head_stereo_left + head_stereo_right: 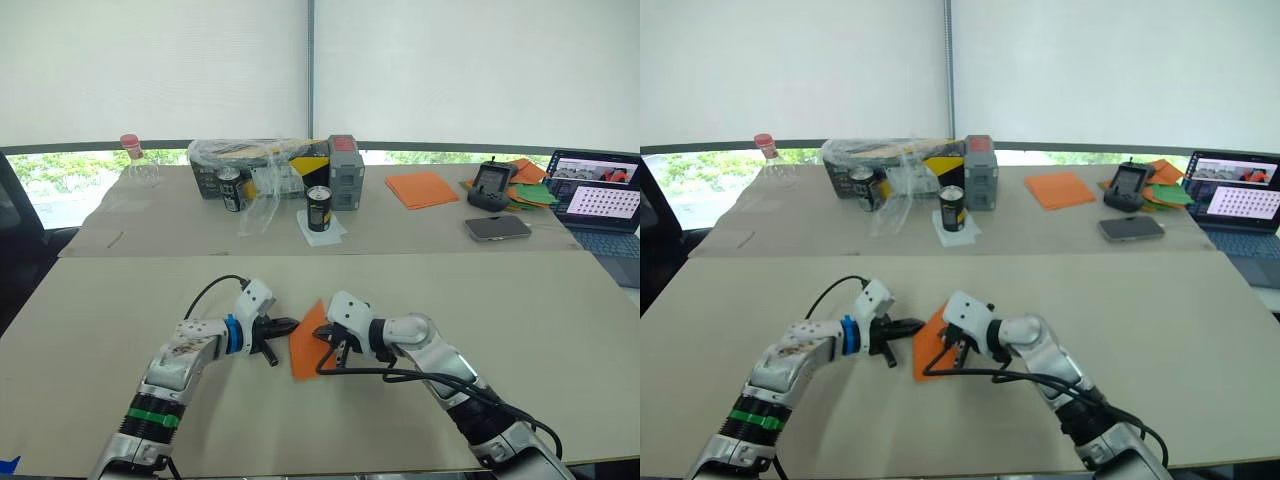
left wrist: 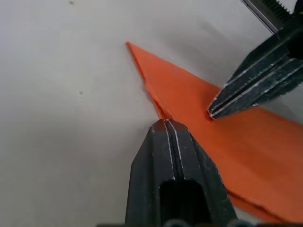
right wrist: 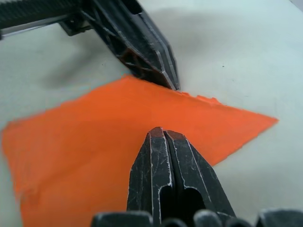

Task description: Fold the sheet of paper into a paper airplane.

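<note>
Pincers meet on folded orange paper

Pincers of both arms press onto the sheet of paper (image 1: pixel 306 345), an orange piece folded to a pointed wedge and lying flat on the near part of the bench (image 1: pixel 520 330). The left pincer (image 2: pixel 166 124) has its two fingers pressed together, tip resting on the paper's left edge where layered flaps show. The right pincer (image 3: pixel 161 132) is likewise pressed together, its tip bearing down on the paper's upper surface, close to the left one; neither grips the sheet between its fingers. Both forearms reach inward from the near edge of the bench, wrists bent so the pincers point toward each other across the paper, a black cable looping beneath the right arm.

On the far part of the bench, well apart, stand two drink cans (image 1: pixel 318 209), a plastic-wrapped box (image 1: pixel 262 165), a stack of orange sheets (image 1: pixel 421 189), a phone (image 1: pixel 497 227) and, at the right edge, an open laptop (image 1: pixel 598 200).
</note>
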`<state>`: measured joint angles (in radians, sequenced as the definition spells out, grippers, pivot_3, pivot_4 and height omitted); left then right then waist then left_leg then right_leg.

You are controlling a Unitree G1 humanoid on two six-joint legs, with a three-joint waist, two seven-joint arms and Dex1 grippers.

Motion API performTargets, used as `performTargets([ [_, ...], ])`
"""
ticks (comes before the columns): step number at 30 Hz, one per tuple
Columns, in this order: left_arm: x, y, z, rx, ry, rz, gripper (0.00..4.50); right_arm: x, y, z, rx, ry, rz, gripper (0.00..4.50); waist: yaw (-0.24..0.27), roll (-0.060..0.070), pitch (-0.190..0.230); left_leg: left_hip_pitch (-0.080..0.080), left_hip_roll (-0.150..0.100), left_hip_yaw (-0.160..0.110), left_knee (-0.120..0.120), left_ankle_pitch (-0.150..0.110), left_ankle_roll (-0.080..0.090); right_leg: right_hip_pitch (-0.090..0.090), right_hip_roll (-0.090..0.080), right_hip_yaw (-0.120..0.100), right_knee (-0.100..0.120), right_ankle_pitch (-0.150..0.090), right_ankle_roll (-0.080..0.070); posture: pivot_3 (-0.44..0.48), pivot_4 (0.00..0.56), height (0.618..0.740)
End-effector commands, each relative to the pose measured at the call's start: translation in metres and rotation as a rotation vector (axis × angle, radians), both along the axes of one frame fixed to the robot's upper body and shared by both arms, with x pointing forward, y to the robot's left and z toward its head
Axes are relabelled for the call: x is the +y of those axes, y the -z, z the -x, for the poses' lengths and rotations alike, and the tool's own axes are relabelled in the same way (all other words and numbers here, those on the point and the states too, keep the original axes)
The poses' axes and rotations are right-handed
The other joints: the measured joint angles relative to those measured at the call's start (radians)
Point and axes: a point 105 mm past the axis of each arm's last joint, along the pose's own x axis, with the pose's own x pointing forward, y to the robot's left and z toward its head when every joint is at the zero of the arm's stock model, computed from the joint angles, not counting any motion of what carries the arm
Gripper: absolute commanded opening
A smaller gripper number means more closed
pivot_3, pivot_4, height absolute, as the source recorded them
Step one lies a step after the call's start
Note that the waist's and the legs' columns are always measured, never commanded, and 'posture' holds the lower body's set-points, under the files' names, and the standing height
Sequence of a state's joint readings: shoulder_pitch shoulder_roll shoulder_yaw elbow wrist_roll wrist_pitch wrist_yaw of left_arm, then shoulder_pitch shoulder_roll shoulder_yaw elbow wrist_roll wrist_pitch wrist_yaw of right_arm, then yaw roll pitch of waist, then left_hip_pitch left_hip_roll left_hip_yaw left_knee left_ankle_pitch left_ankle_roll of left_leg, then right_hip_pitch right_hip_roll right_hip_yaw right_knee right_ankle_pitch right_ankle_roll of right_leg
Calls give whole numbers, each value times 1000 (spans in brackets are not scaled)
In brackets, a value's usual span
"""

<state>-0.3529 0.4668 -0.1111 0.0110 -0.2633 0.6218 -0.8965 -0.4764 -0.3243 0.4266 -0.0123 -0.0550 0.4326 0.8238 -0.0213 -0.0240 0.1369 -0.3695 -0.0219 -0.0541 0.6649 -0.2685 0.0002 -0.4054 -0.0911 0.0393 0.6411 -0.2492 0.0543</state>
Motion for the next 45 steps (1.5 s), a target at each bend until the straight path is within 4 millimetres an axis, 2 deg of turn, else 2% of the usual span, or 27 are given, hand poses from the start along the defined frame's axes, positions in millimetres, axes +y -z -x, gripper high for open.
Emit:
performTargets([
  [1,-9,-2,8,20,40,17,19,4,7,5,12,-14,8,0,3,0,0,0,0,0,0,0,0,0,0,0,0,0,0,0,150,740],
  [8,-1,-10,-11,-23,-54,33,19,-3,34,11,54,-5,68,0,4,0,0,1,0,0,0,0,0,0,0,0,0,0,0,0,150,740],
  [12,10,-20,-30,-75,-136,43,19,-5,41,14,66,-5,71,0,4,0,0,1,0,0,0,0,0,1,0,0,0,0,0,0,150,740],
  [15,10,-27,-42,-108,-154,54,19,-6,44,15,72,-2,75,0,4,0,0,1,0,0,0,0,0,1,0,0,0,0,0,0,150,740],
  [17,3,-31,-47,-126,-138,69,19,-7,45,15,75,4,77,0,4,0,0,1,0,0,0,0,0,1,0,0,0,0,0,0,150,740],
  [23,-36,-35,-50,-120,-11,119,19,-8,49,18,86,12,80,0,4,0,0,1,0,0,0,0,0,2,0,0,0,0,0,0,150,740],
  [26,-45,-35,-55,-121,-2,120,19,-8,50,20,90,16,82,0,4,-1,0,1,-1,0,0,0,0,2,0,0,0,0,0,0,150,740],
  [34,-53,-18,-66,-117,-54,53,19,-8,50,20,94,20,81,0,3,-1,0,1,-1,0,0,0,0,1,0,0,0,0,0,0,150,740],
  [37,-52,-9,-59,-94,-39,45,19,-8,50,20,96,20,80,0,3,-1,0,1,-1,0,0,0,0,1,0,0,0,0,0,0,150,740],
  [41,-44,11,-48,-64,-51,-24,19,-9,52,20,98,19,85,0,3,-1,-1,1,0,0,0,0,0,2,0,0,0,0,0,0,150,740],
  [45,-40,20,-39,-37,-75,-11,19,-9,51,17,96,20,88,0,4,-1,-2,2,0,0,0,0,0,3,0,0,0,0,0,0,150,740],
])
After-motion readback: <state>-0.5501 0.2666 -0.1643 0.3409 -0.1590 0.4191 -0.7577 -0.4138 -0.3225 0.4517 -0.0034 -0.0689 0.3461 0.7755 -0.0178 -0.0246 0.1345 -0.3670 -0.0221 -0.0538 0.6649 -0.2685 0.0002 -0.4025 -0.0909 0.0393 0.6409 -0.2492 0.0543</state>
